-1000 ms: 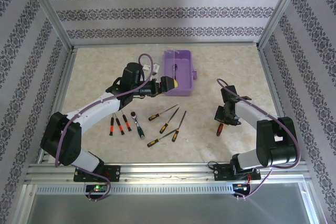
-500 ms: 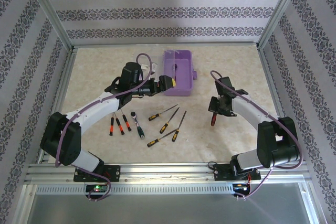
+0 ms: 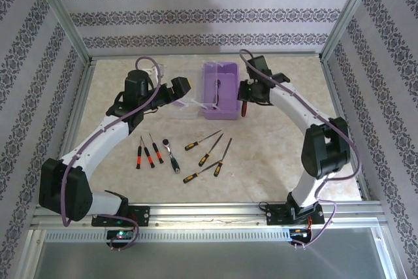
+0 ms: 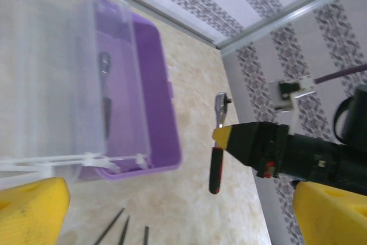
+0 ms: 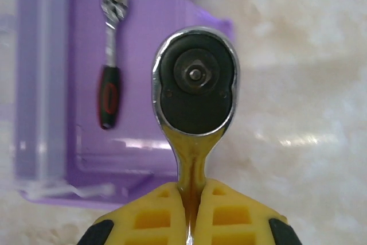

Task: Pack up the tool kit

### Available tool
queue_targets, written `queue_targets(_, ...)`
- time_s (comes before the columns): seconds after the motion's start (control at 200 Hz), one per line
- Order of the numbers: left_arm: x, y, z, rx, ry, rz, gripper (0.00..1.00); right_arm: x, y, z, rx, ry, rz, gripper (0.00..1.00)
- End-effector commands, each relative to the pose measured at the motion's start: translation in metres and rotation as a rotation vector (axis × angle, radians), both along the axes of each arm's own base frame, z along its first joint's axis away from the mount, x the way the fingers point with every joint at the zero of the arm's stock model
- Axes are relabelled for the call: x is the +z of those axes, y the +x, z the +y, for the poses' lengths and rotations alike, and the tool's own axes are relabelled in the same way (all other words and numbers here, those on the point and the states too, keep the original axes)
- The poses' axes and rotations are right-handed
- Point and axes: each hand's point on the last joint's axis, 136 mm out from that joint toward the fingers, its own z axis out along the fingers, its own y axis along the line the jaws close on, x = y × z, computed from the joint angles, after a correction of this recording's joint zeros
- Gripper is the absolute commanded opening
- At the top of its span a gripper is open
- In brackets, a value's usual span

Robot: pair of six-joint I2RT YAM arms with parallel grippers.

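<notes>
Lilac plastic is seen in the base of the tool kit (image 3: 221, 89), which is placed at the far middle of the worktop (image 3: 261, 161) with its clear lid (image 4: 51, 73) opened to the left. One ratchet (image 5: 109, 93) is already laid inside. A second ratchet (image 5: 195, 81) is clamped in the closed right gripper (image 3: 247, 95) at the right rim of the box, not yet put in. The red-handled screwdrivers (image 3: 149, 153), a third ratchet (image 3: 171, 155) and the orange-and-black screwdrivers (image 3: 210, 150) are left in a row nearer the bases, so most of the packing is judged undone. The left gripper (image 3: 181, 87) is held wide open and empty just beside the lid. Free worktop is found right of the box. Between the two grippers little room is given, and the walls and lid edge must be cleared.
</notes>
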Motion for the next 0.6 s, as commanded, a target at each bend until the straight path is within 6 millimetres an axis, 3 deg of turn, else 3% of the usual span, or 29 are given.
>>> queue_targets(0.0,-0.004,0.010,0.033,0.108,0.017,0.030,1.00,0.010,0.023,0.018,0.059,-0.015,-0.031,0.00)
queue_targets(0.145,-0.006,0.021,0.051,0.147,-0.066,0.062,1.00,0.004,0.049,0.036,0.098,-0.056,-0.051,0.00)
queue_targets(0.38,-0.002,0.023,0.048,0.129,-0.137,0.061,1.00,-0.034,0.089,0.062,0.127,-0.036,0.008,0.00)
queue_targets(0.595,-0.002,0.024,0.047,0.122,-0.157,0.068,1.00,-0.070,0.108,0.066,0.090,-0.024,0.075,0.00)
